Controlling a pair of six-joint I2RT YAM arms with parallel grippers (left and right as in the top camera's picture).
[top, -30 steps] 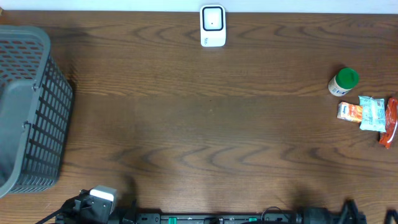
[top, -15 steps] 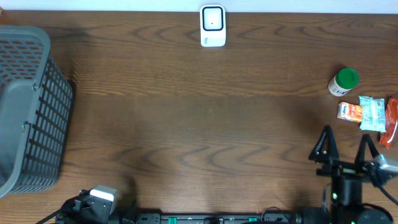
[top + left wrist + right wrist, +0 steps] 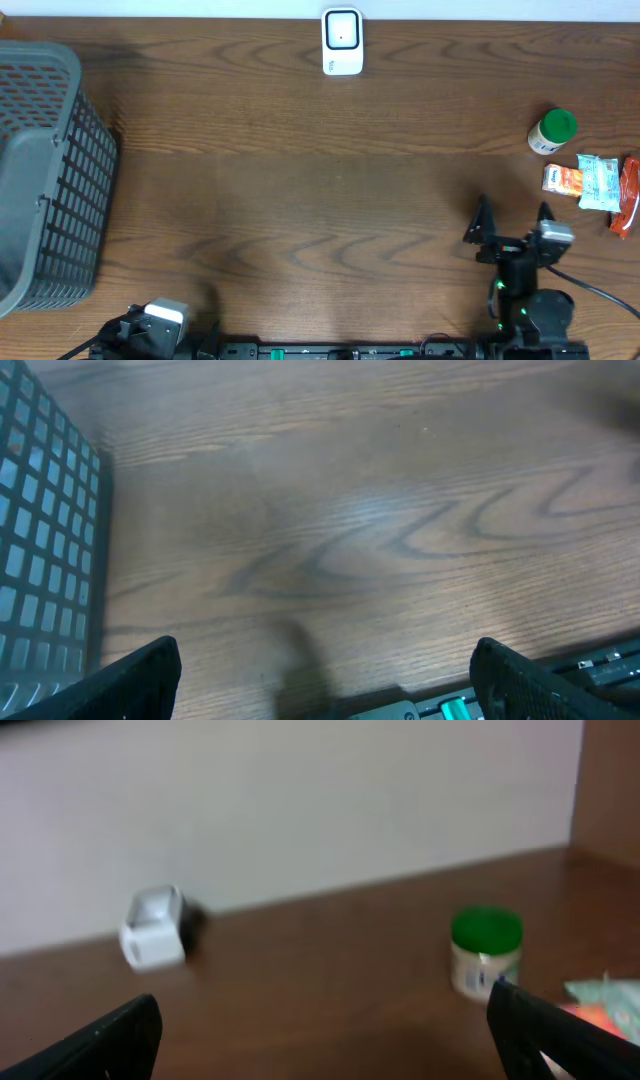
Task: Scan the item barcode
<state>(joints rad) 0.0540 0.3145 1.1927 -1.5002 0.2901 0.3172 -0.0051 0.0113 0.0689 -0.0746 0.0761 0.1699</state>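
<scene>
Jar (image 3: 552, 131), seemingly upright, stands beyond right gripper (image 3: 512, 213), jaws spread.

Nothing here can be read. The jar (image 3: 552, 133) at 3 o'clock has a pale label with bluish print, too small and blurred to make out. The packets (image 3: 597, 182) just beside it, towards 4 o'clock, bear coloured printing, also illegible. The scanner (image 3: 342, 42) at 12 o'clock shows no legible marking.
</scene>
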